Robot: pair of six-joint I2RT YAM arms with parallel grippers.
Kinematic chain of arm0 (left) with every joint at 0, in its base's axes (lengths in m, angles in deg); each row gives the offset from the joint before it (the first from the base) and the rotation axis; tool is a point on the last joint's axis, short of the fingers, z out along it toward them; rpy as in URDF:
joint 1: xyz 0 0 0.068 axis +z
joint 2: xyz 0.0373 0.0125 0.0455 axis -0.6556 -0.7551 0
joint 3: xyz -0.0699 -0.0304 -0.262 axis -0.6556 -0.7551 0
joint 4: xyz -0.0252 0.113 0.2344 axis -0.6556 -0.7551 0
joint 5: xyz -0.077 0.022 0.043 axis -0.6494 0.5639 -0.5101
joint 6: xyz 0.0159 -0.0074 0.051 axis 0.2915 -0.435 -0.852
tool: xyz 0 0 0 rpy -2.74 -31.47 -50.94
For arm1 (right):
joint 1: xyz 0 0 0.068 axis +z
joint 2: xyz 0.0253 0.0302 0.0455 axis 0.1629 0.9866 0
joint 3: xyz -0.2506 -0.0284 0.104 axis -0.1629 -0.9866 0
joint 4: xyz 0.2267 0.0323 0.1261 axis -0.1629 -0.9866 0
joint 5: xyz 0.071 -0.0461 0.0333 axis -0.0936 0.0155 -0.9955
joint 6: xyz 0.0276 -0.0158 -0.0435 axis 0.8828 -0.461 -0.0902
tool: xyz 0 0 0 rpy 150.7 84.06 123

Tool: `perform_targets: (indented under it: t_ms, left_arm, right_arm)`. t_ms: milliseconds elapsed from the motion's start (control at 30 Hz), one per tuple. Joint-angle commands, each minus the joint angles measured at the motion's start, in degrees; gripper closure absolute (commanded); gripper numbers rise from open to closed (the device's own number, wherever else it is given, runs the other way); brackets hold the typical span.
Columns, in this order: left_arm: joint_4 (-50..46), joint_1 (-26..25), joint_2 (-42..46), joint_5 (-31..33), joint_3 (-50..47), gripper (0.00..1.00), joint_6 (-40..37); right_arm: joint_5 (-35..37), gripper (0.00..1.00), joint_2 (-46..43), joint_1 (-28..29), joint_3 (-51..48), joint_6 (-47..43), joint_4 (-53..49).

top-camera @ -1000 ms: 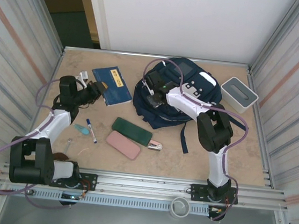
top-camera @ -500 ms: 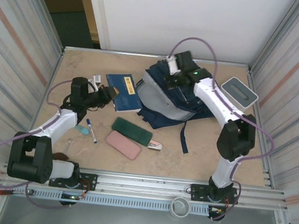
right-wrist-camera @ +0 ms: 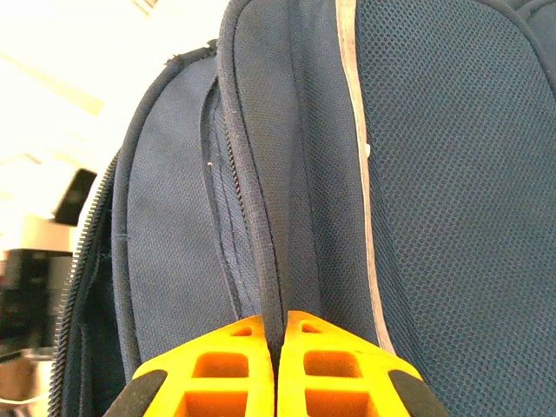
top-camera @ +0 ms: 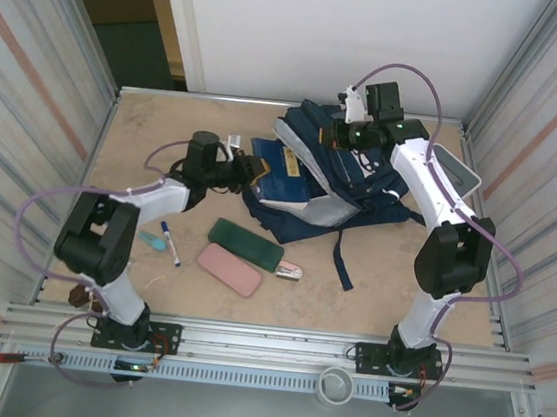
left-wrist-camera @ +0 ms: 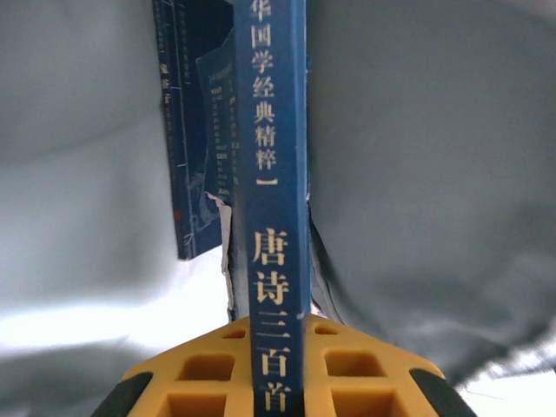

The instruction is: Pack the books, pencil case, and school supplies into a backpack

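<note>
At the near edge of the table: pink oblong case (top-camera: pixel 229 269), dark green oblong case (top-camera: pixel 245 244) just behind it, small pink-and-silver stapler (top-camera: pixel 292 270) beside them, slim blue-capped white pen (top-camera: pixel 169 241) off to the left. None of these are packed.

Mid-table: left gripper (top-camera: pixel 251 169) is clamped across a thin navy-blue book (top-camera: pixel 286 164) with gold lettering on its spine. The book's long axis runs straight out from the jaws, toward the robot's right. Its leading end sits between the pale grey lining walls of the large navy-blue fabric backpack (top-camera: pixel 365 200).

Far side: right gripper (top-camera: pixel 342 135) is pinched shut on the backpack's flap edge, holding the mouth up.

My read: the left arm does the push, along that axis, deeper into the bag.
</note>
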Motion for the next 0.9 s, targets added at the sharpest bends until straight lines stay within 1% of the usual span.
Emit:
perform_targets:
  t_ms: [0, 133, 167, 233, 367, 467, 500, 533, 600, 633, 700, 767, 867]
  left_arm:
    - [6.3, -2.0, -4.6, -0.5, 6.3, 1.0, 3.7]
    - [6.6, -4.2, -12.6, 0.4, 15.1, 1.0, 4.0]
    - [6.2, -4.6, -14.4, 1.5, 17.1, 1.0, 3.8]
    - [5.1, -5.4, -17.6, 4.8, 20.0, 1.0, 3.3]
    - [5.9, -6.9, -25.0, 13.3, 24.4, 1.0, 3.8]
    - [5.1, -8.3, -31.0, 15.1, 31.0, 0.99, 4.9]
    - [3.9, -8.7, -32.9, 15.1, 33.6, 0.97, 5.1]
    - [3.3, -9.3, -34.4, 15.1, 36.0, 0.91, 4.9]
    - [2.1, -10.0, -36.0, 14.0, 38.2, 0.77, 4.5]
    - [2.1, -10.1, -35.7, 13.1, 37.7, 0.71, 3.9]
    - [0.6, -9.5, -33.1, 13.1, 34.4, 0.61, 1.2]
    - [-1.7, -8.6, -29.2, 13.9, 30.2, 0.54, -2.1]
    - [-5.0, -7.9, -23.7, 15.3, 25.3, 0.47, -6.6]
  right_arm:
    - [-7.1, 1.0, -0.2, -0.4, 4.2, 3.1, 5.9]
    - [-8.2, 1.0, 0.5, -0.7, 4.8, 3.5, 5.9]
    - [-8.3, 1.0, 0.6, -0.7, 4.8, 3.6, 6.0]
    - [-8.7, 1.0, 1.0, -0.8, 4.7, 3.9, 6.3]
    - [-9.2, 1.0, 1.8, -0.8, 4.2, 4.5, 6.9]
    - [-9.4, 1.0, 2.3, -0.8, 3.8, 4.9, 7.4]
    - [-9.3, 1.0, 2.4, -0.8, 3.6, 5.0, 7.6]
    - [-9.3, 1.0, 2.5, -0.9, 3.3, 5.0, 7.8]
    - [-9.3, 1.0, 2.7, -0.9, 2.7, 5.2, 8.3]
    - [-9.4, 1.0, 2.8, -0.8, 2.5, 5.2, 8.2]
    - [-9.7, 1.0, 2.9, -1.0, 2.2, 5.1, 8.3]
    - [-9.7, 1.0, 3.0, -1.2, 1.6, 5.1, 8.7]
    - [-10.6, 1.0, 3.3, -1.3, 0.7, 5.9, 10.2]
